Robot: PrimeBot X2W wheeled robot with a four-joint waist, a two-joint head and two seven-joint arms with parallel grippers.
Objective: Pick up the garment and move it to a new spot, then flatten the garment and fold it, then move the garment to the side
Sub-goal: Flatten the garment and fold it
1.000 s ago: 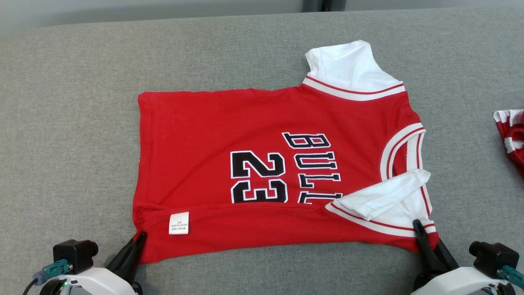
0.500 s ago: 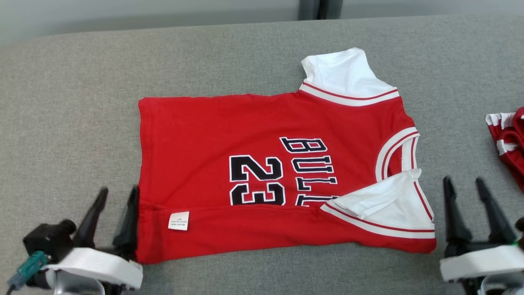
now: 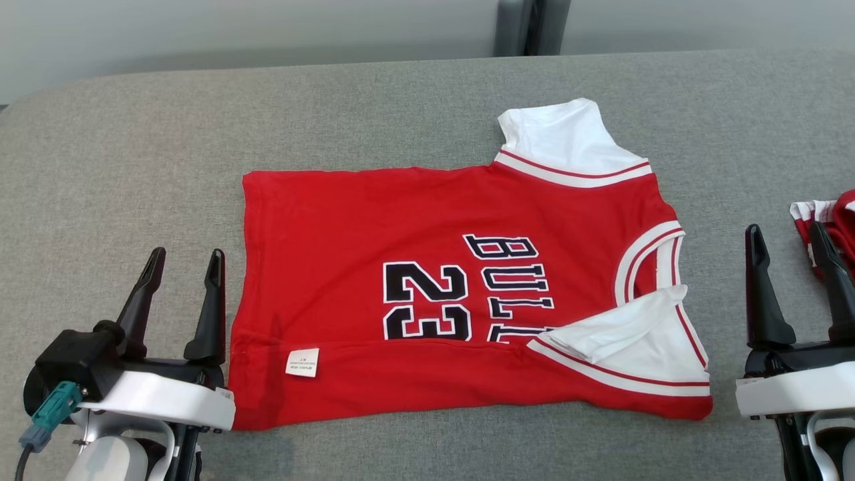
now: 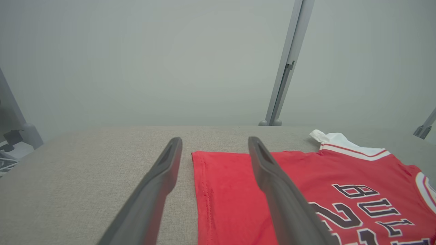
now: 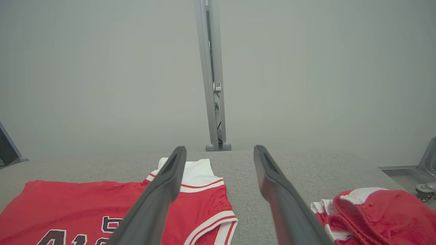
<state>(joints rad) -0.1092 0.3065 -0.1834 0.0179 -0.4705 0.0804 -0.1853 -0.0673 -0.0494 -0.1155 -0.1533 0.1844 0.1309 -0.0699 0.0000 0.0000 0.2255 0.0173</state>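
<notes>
The garment [image 3: 374, 234] is a red jersey with white sleeves and black "BULLS 23" lettering, lying flat on the grey table [image 3: 133, 167] with its near long edge folded over, a white label showing. My left gripper [image 3: 186, 260] stands open just left of the hem, off the cloth. My right gripper [image 3: 787, 237] stands open to the right of the collar end, clear of it. The left wrist view shows the hem [image 4: 204, 183] between my open fingers [image 4: 160, 183]. In the right wrist view the jersey [image 5: 85, 207] lies at the left and reaches in between the fingers [image 5: 163, 187].
A second red and white garment [image 3: 831, 227] lies crumpled at the table's right edge, close to my right gripper; the right wrist view shows this garment [image 5: 368, 211] too. A grey post [image 3: 521, 27] stands behind the table's far edge.
Both grippers let go of the garment's near corners, opened wide and rose clear of the cloth. The folded edge stayed in place. The head camera tilted slightly.
</notes>
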